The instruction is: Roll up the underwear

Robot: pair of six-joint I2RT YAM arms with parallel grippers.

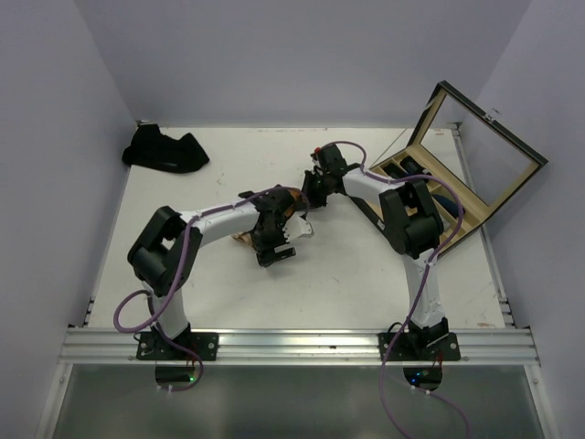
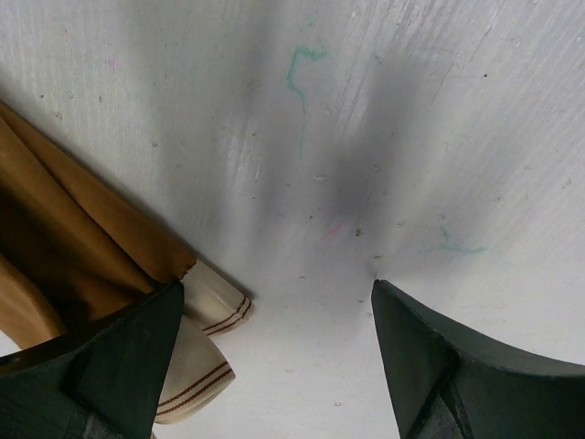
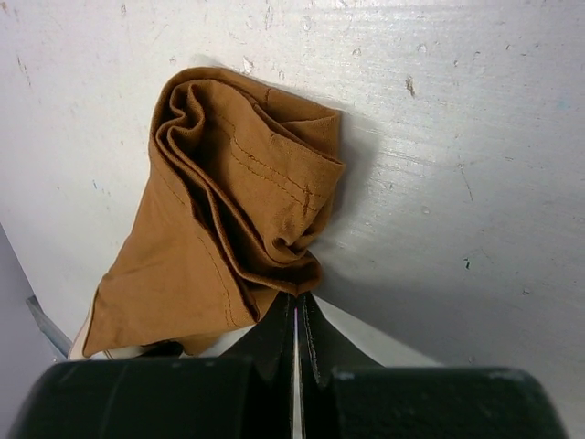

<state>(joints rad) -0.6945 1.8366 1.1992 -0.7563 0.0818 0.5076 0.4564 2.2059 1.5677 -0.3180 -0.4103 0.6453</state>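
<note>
Rust-orange underwear is the one being worked on right now, sitting mid-table between the two arms. It's folded over itself and bunched into a loose, twisty wedge, so imo a roll has been started but it's nowhere near a tidy one. The cream waistband pokes out flat at one end.

The right gripper has its fingers pressed tight together right at the bunched end of the cloth. Can't tell if any fabric is actually caught between them. The left gripper is spread wide, low over the bare table, with one finger just beside the waistband and nothing between the fingers.

Count, as far as I can see:
- one orange piece
- one dark pile of cloth in the far left corner, lying untouched. How many pieces are in it, no idea.
- one wooden box on the right, lid propped open. There are dark shapes inside, too small to make out.

So I'd say most of the job is left.
</note>
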